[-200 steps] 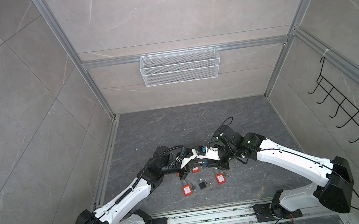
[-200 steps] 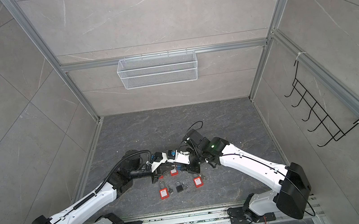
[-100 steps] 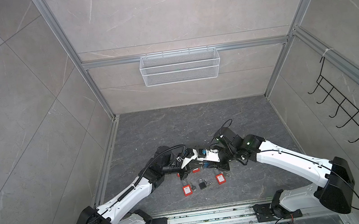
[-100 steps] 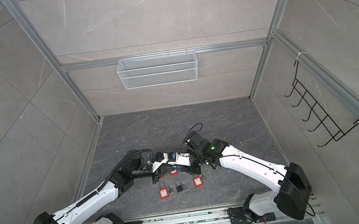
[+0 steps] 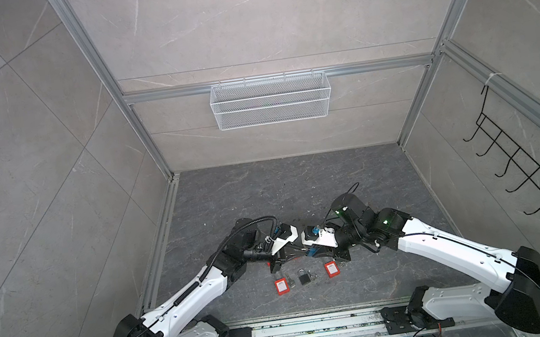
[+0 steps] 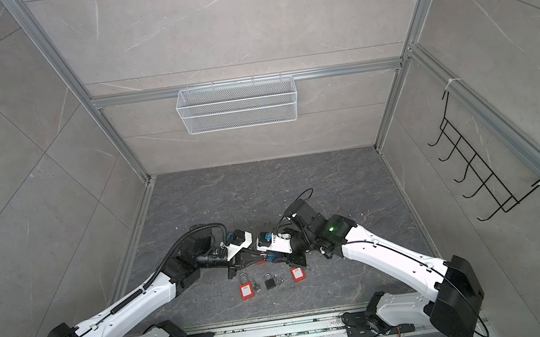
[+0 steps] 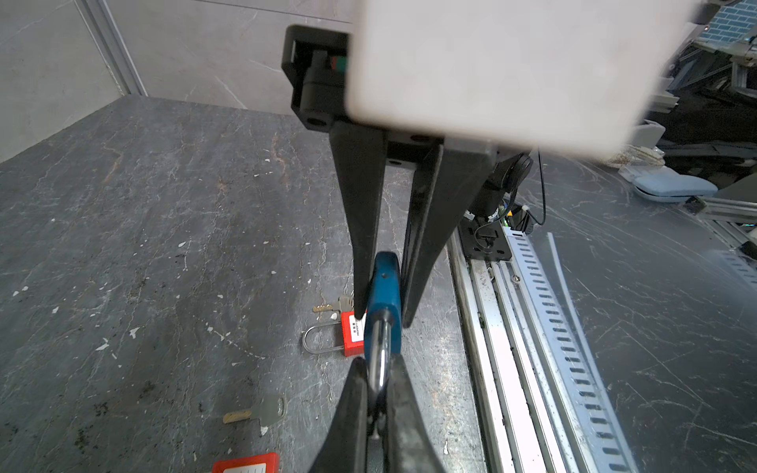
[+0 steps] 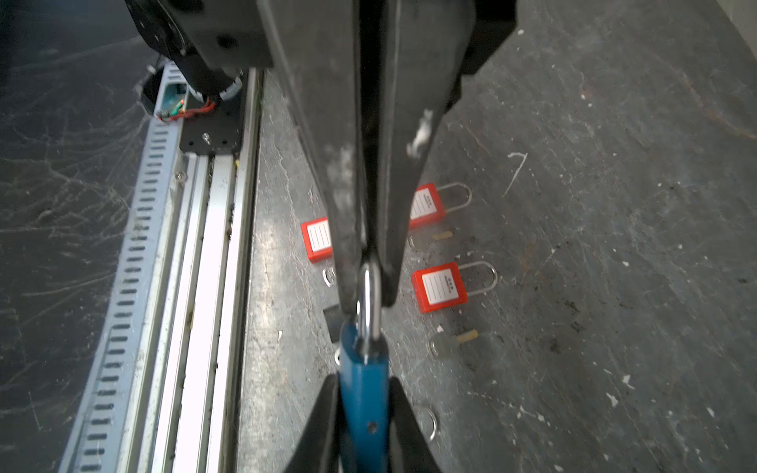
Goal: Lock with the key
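Note:
A blue padlock (image 5: 312,251) hangs between my two grippers above the dark floor. My right gripper (image 8: 363,381) is shut on its blue body (image 8: 364,405). Its silver shackle (image 7: 379,356) sits pinched in my left gripper (image 7: 379,364), which is shut. In both top views the two grippers meet tip to tip at the front middle. Loose keys lie on the floor: one brass-tipped key (image 7: 262,409) below the left gripper, another (image 8: 450,342) beside a red padlock. No key is in either gripper.
Red padlocks (image 5: 281,286) (image 5: 330,269) and a black padlock (image 5: 304,278) lie on the floor just in front of the grippers. A white wire basket (image 5: 270,100) hangs on the back wall, a black hook rack (image 5: 517,172) on the right wall. An aluminium rail (image 5: 317,326) runs along the front.

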{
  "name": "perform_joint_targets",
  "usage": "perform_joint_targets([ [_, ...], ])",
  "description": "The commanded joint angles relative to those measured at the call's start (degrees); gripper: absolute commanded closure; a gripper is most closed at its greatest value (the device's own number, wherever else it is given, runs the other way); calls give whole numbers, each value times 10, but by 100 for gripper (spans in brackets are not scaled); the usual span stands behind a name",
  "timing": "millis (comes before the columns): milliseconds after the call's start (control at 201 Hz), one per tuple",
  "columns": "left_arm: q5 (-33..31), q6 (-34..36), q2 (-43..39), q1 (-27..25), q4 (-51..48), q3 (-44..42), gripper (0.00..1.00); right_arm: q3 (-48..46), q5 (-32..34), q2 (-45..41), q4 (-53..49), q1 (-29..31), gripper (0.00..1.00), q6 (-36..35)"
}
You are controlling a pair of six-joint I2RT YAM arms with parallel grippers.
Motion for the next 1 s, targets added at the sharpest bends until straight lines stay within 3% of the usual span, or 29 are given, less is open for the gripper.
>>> perform_joint_targets([
  [0, 127, -43, 18, -56, 90, 36, 100, 36, -92, 6, 342, 21, 100, 9],
  [179, 109, -25, 19, -56, 85, 29, 100, 69, -99, 25, 294, 21, 100, -6],
  [339, 107, 27, 2, -20, -23, 67, 100, 68, -50, 19, 210, 21, 100, -22],
  [473, 129, 60, -15, 39, -91, 99, 100, 36, 2, -17, 142, 20, 71, -27],
  [583, 122, 137, -13, 50, -199, 145, 100, 10, 31, -60, 100, 15, 61, -25],
  [677, 116, 172, -5, 51, -254, 172, 100, 12, 41, -82, 47, 8, 60, -23],
  [991, 98, 188, -2, 50, -271, 183, 100, 20, 0, -109, -39, -29, 62, -2],
])
